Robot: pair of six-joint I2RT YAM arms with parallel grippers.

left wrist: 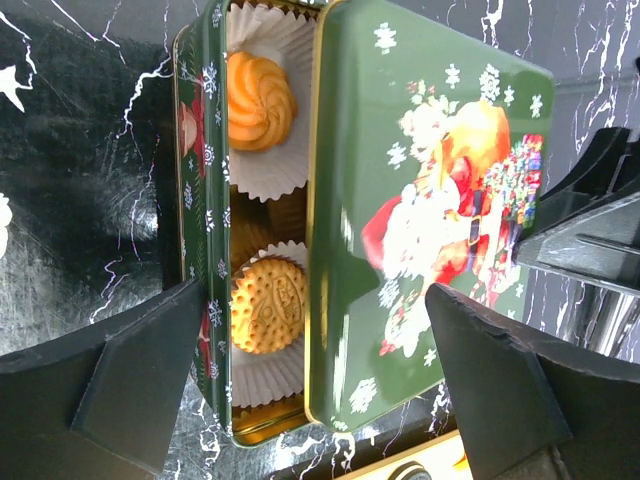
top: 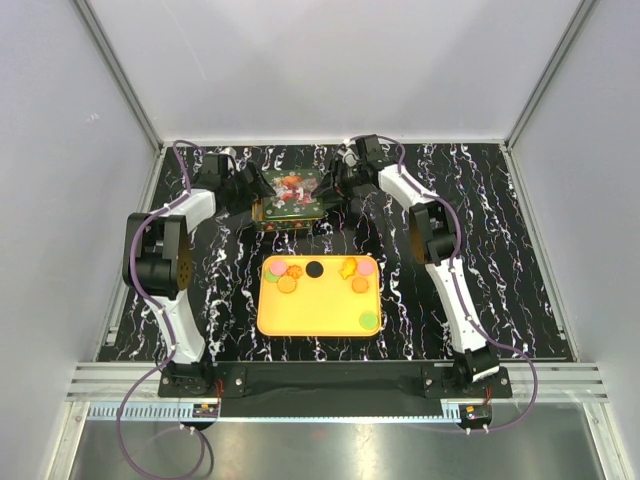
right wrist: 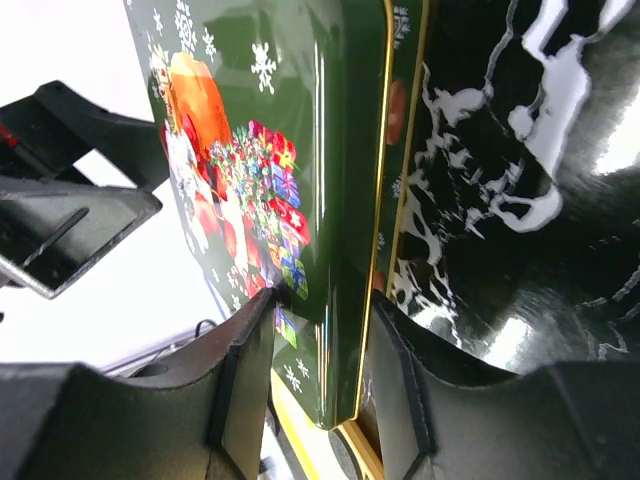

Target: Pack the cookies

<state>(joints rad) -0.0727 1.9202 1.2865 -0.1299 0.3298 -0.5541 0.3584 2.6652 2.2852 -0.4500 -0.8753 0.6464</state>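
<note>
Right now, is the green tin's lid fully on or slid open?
Partly open. The lid sits shifted sideways, leaving a strip of the tin uncovered where two biscuits in white paper cups show.

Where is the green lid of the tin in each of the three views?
Top external: the lid is at upper middle, between the left hand and the right hand.
Left wrist: it fills the right half, slid aside so biscuits show beside it.
Right wrist: it runs down the middle, its rim between the right hand's fingers.
Shared landmark: the black marbled table.
</note>
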